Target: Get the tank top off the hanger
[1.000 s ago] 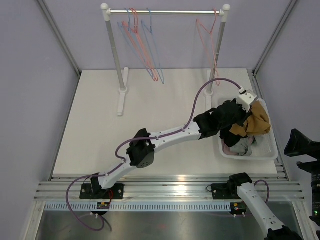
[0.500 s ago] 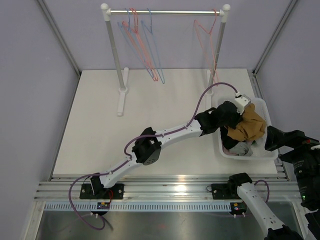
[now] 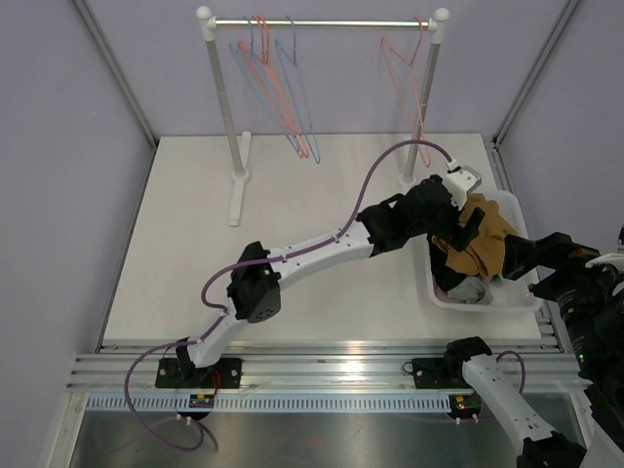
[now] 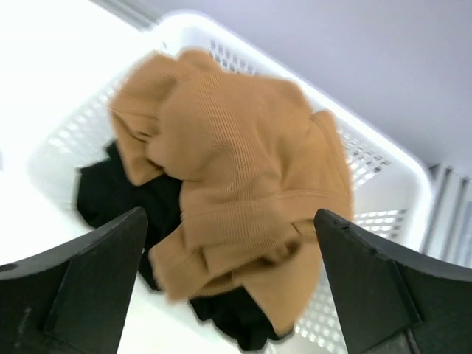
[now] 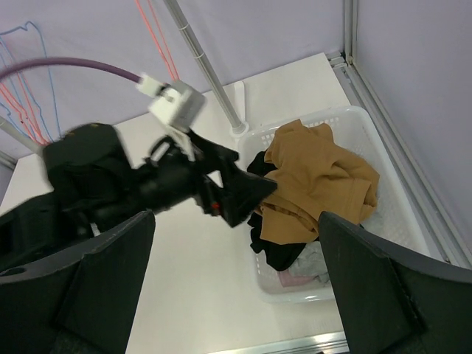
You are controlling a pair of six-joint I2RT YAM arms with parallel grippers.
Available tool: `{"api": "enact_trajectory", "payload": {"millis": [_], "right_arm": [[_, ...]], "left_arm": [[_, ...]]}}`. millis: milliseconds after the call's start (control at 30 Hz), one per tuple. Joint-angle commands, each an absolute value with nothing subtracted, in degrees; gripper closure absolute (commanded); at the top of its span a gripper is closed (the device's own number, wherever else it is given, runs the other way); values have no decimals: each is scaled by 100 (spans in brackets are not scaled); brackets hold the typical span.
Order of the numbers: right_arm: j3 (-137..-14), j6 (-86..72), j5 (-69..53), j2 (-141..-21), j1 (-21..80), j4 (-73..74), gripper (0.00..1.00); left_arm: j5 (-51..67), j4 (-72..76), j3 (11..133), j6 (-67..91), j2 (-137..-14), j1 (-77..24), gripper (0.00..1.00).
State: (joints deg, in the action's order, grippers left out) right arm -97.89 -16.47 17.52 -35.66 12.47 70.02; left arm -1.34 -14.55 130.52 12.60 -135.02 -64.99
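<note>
The tan ribbed tank top (image 3: 485, 246) lies crumpled on dark clothes inside the white basket (image 3: 480, 305); no hanger is in it. My left gripper (image 3: 466, 231) hovers over the basket's left side, open, with nothing between its fingers. In the left wrist view, the tank top (image 4: 243, 169) lies below the open left gripper (image 4: 228, 217). My right gripper (image 3: 534, 273) sits at the basket's right edge, open and empty. The right wrist view shows the tank top (image 5: 317, 184), the left gripper (image 5: 254, 177) beside it and the open right gripper (image 5: 236, 221).
A clothes rack (image 3: 322, 22) stands at the back, with several bare blue and orange hangers (image 3: 283, 88) on the left and one orange hanger (image 3: 409, 68) by the right post. The basket (image 5: 324, 116) also holds black, grey and pink clothes.
My left gripper has gone from shut to open and drawn back to the basket's left side; the tank top stays in the basket. My right gripper has come in from the right.
</note>
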Motion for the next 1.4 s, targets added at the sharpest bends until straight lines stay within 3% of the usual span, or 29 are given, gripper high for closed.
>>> {"api": "enact_trajectory", "payload": {"millis": [0,200,433,600,933,1367], "right_arm": [[-9835,-1512,1916,-3788,1257,6750,1],[-9510,-1433,1759,-3832,1257,6364,0],[-8852,-1152,1117,-4087,1257,6074,0],[-8657,-801,809,-4376,1257,6134,0],[-8780,-641,1511,-4632,1257,6451,1],[-8526,-572,817,-3648,1362,6706,1]], "left_arm": [[-316,-844,12649,1292,-11975,-6381,1],[-1500,-1668,11823,1318,-10760,-6311,1],[-4214,-2635,9749,1555,-8563,-6276,1],[-4912,-3927,9063,2037,-7270,-5854,1],[-4632,-5922,7867,2523,-5057,-3351,1],[-4271,-7382,7463,2259,-3429,-3226,1]]}}
